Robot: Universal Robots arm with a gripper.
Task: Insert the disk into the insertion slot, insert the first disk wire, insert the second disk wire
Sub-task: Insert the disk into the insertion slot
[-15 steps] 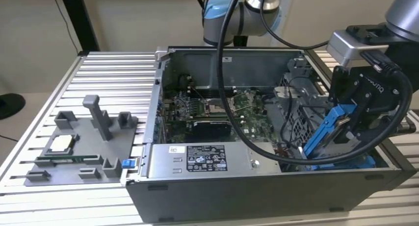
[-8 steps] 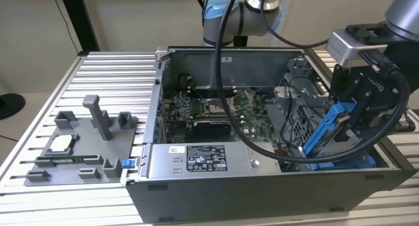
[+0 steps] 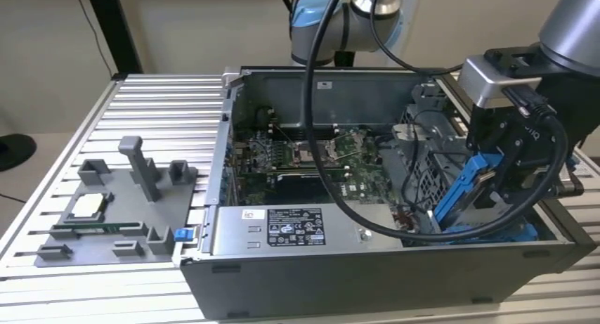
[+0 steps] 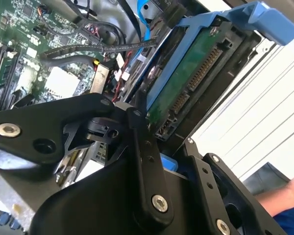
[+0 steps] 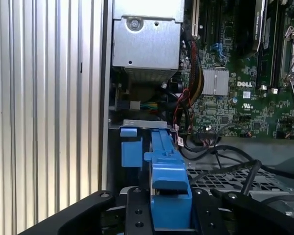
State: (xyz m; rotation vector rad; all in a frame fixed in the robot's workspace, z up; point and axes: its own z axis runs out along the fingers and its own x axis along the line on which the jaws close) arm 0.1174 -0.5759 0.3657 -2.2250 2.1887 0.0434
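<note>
While the disk (image 3: 466, 190) is gripped tight on both sides by the end effector (image 3: 511, 171), it is held tilted on its edge just above the insertion slot (image 3: 511, 234), at the exterior view's right of the open computer case (image 3: 375, 282). In the second wrist view, its green underside is seen between the black fingers (image 4: 146, 161).

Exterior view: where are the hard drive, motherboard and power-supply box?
Flat hard drive in bright blue plastic carrier (image 3: 459, 194), exterior view, blue frame edge.
Green motherboard (image 3: 272, 155), exterior view, board surface.
Grey metal power-supply box (image 3: 295, 227), exterior view, its label.
</note>
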